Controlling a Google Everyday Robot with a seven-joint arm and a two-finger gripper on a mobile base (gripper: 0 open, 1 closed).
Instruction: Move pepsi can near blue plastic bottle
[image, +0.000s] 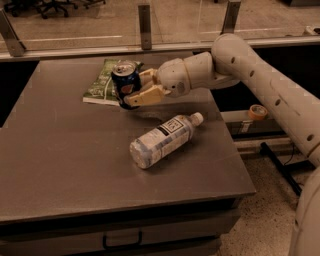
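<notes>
The pepsi can (125, 82) is dark blue with a round logo and a silver top. It is held upright above the table's back middle. My gripper (134, 88) is shut on the can, with tan fingers (144, 97) on both sides of it. The blue plastic bottle (163, 139) lies on its side in the middle of the table, white cap pointing back right. The can is a short way behind and left of the bottle.
A green packet (102, 83) lies flat on the grey table (60, 160) just behind and left of the can. My white arm (260, 85) reaches in from the right. A tape roll (257, 111) sits on a rail right of the table.
</notes>
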